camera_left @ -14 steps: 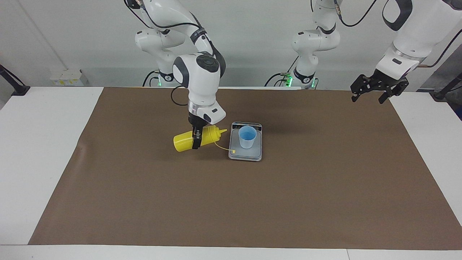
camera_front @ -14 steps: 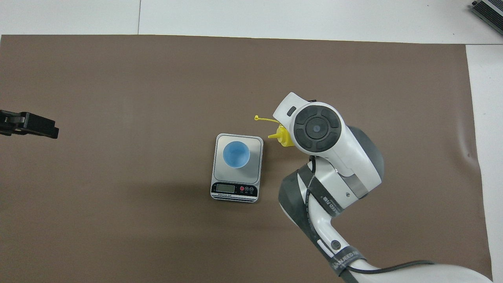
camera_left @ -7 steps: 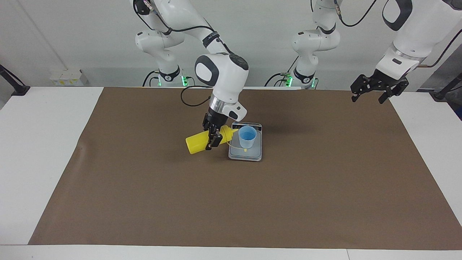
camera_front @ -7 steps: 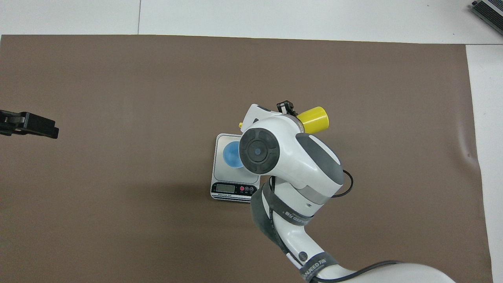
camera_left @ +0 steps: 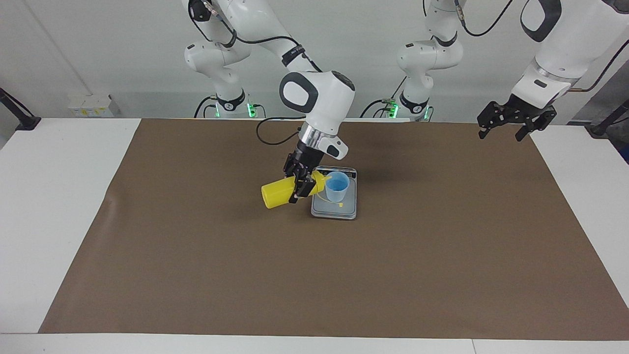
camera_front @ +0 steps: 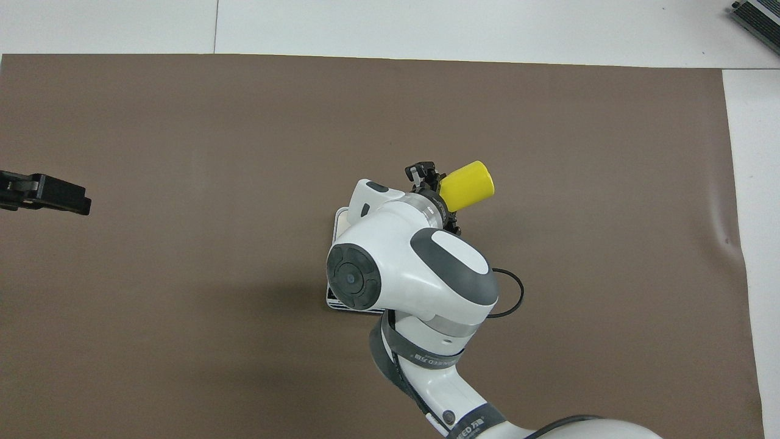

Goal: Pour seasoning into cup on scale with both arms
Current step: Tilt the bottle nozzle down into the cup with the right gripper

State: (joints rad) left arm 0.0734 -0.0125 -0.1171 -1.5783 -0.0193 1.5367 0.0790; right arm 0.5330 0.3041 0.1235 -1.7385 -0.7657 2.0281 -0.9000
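My right gripper (camera_left: 300, 186) is shut on the seasoning (camera_left: 277, 193), a yellow squeeze bottle held nearly on its side above the mat. The bottle's base (camera_front: 466, 185) points away from the scale toward the right arm's end. Its nozzle reaches the rim of the pale blue cup (camera_left: 338, 187), and its small tethered cap hangs over the weighing plate. The cup stands upright on the silver-grey scale (camera_left: 334, 210). In the overhead view the right arm hides the cup and most of the scale (camera_front: 339, 219). My left gripper (camera_left: 508, 129) waits open over the mat's corner at the left arm's end.
A brown mat (camera_left: 196, 270) covers most of the white table (camera_left: 59, 196). A small white box (camera_left: 91, 105) sits at the table's corner near the right arm's base. A black cable (camera_front: 509, 299) loops off the right wrist.
The right arm has carried the bottle toward the scale and swung it, so the nozzle now meets the cup's rim. The left arm has not moved.
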